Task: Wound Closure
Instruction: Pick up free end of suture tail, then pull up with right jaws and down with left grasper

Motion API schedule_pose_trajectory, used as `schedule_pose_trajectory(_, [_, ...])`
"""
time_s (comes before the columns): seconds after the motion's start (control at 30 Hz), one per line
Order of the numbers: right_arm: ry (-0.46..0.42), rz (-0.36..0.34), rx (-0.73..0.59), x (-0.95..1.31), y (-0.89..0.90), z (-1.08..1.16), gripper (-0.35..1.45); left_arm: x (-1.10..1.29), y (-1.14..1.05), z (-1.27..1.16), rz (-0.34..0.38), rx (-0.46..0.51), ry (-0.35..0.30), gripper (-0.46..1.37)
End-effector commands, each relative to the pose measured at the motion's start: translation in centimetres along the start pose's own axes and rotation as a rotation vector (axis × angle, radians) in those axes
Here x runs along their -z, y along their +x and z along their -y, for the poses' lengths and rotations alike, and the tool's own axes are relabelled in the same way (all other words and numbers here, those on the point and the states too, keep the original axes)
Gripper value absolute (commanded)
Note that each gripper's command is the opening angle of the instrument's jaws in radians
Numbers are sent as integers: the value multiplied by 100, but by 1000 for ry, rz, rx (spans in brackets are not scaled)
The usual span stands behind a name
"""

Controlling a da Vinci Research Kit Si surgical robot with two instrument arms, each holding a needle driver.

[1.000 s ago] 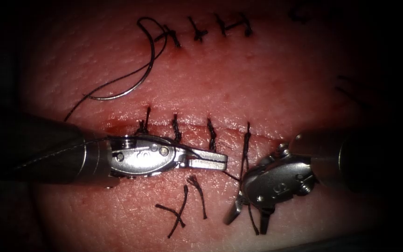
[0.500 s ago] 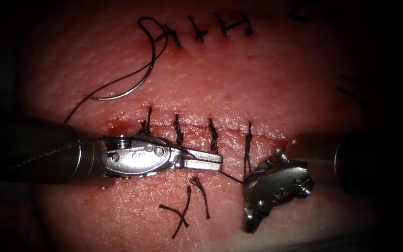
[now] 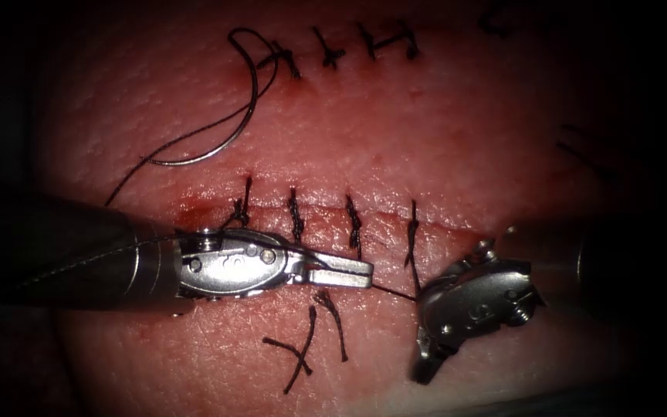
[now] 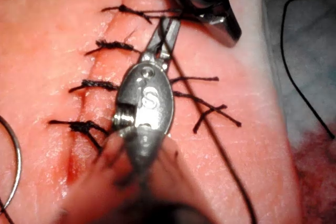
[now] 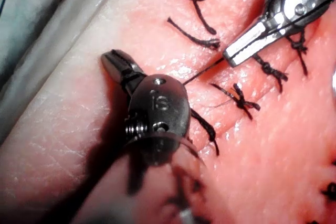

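The curved needle [image 3: 218, 143] lies free on the tissue [image 3: 441, 139] above both grippers — left gripper [image 3: 345, 272] and right gripper [image 3: 426, 367] each clenched on taut dark thread [image 3: 394, 291].

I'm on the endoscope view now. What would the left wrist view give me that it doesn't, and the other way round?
Endoscope view: a second stitched row farther up the tissue, and the needle in its whole curve, lying free on the surface at left, above the cut, held by neither tool.
Left wrist view: a loose strand over grey cloth.
Both: left tool shut on the thread, taut to the right tool, also shut on thread; four stitches; cut ends.
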Motion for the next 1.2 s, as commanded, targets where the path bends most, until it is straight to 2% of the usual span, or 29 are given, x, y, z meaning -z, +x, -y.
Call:
schedule_pose_trajectory(0.03, [-29, -26, -12, 4, 0, 1, -35, 0, -1, 0, -1, -6, -4, -35])
schedule_pose_trajectory(0.17, [-103, -106, -57, 26, -1, -2, -35, 1, -2, -2, 0, -9, -6, -35])
schedule_pose_trajectory(0.4, [-229, -195, -196, 63, -9, -9, -35, 4, -6, -11, 2, -10, -10, -35])
schedule_pose_trajectory(0.7, [-338, -319, -307, 81, -20, -19, -35, 9, -12, -41, 7, -14, -19, -35])
schedule_pose_trajectory(0.77, [-362, -361, -327, 86, -22, -20, -35, 10, -12, -47, 6, -14, -22, -35])
schedule_pose_trajectory(0.8, [-383, -403, -348, 89, -24, -21, -35, 11, -12, -50, 6, -14, -24, -35])
schedule_pose_trajectory(0.9, [-418, -449, -393, 95, -30, -23, -35, 13, -12, -57, 8, -13, -25, -35])
schedule_pose_trajectory(1.2, [-521, -457, -505, 113, -59, -29, -35, 18, -8, -86, 4, -10, -38, -35])
